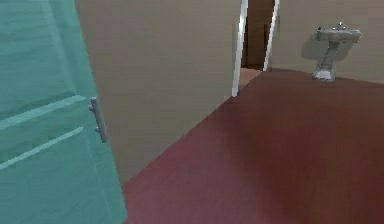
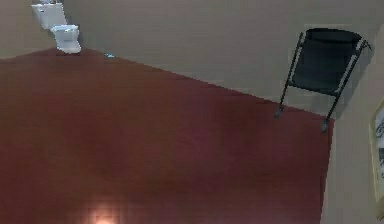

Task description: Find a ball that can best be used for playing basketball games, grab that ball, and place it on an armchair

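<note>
facing a teal door [image 1: 45,130], red-brown floor [image 1: 280,150], white sink [image 1: 335,38]

Teal door [image 1: 45,120] crowds forward view's left; floor [image 1: 290,150] open.

- The door [image 1: 45,120] runs off the forward view's left, top and bottom edges.
- The doorway [image 1: 256,40] is cut by the top edge. The space beyond it is too dark to make out.
- The toilet [image 2: 66,38] is cut by the arm side view's top edge.
- A bluish speck [image 2: 108,55] at the wall's foot is too small to tell.
- A pale thing [image 2: 378,150] is cut by the right edge, and what it is cannot be told.
</note>
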